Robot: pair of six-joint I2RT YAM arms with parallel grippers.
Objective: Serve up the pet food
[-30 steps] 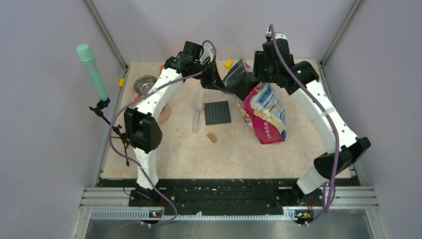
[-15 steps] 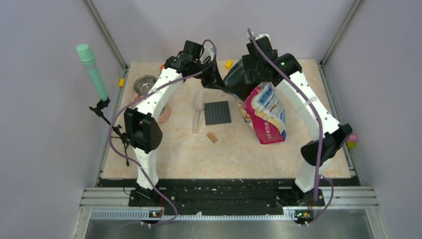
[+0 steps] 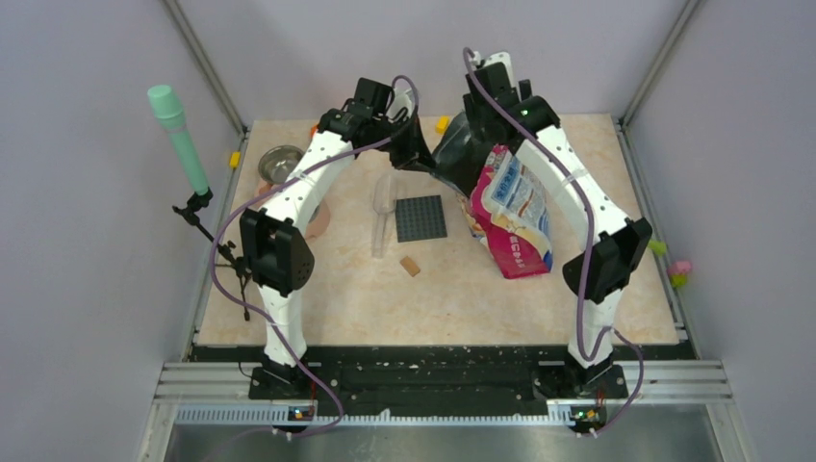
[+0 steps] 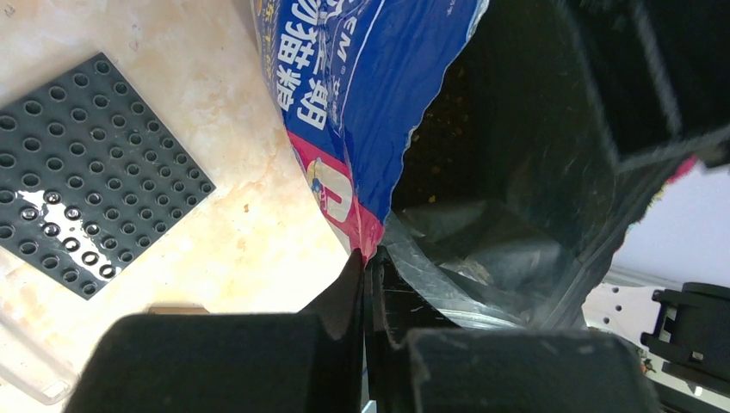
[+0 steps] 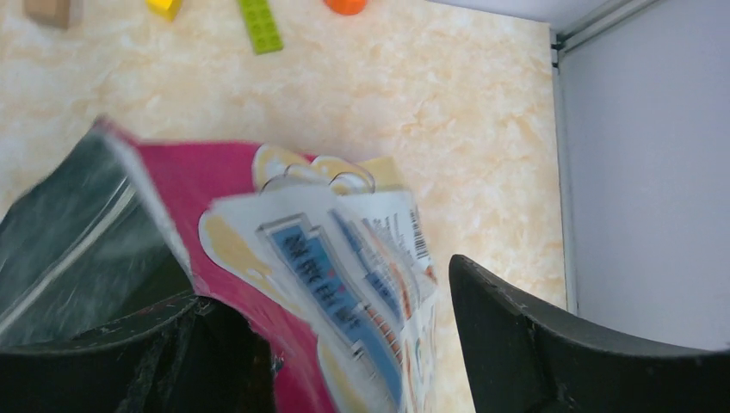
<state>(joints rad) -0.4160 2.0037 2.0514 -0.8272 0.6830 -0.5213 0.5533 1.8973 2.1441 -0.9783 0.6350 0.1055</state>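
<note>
The left claw (image 4: 365,268) pinches the pet food bag (image 4: 379,86) at its rim.

1. Bag (image 3: 515,217): glossy pink and blue, white panel, blue lettering; dark inside.
2. Plate (image 3: 420,218), at bag's 9 o'clock: dark grey, studded grid.
3. Block (image 3: 411,266): tan.
4. Table (image 3: 385,308): cream-and-peach marbling.
5. Arms (image 3: 318,173): white, black joints, purple cables.
6. Brick (image 3: 442,123), at table's 12 o'clock: yellow.
7. Bowl (image 3: 281,162), at 10 o'clock: silver.

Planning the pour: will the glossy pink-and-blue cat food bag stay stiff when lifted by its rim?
Probably floppy: the glossy pink-and-blue cat food bag creases where the left gripper pinches its rim. Likely slippery: shiny film. Perhaps bottom-heavy; it slumps on the table.
</note>
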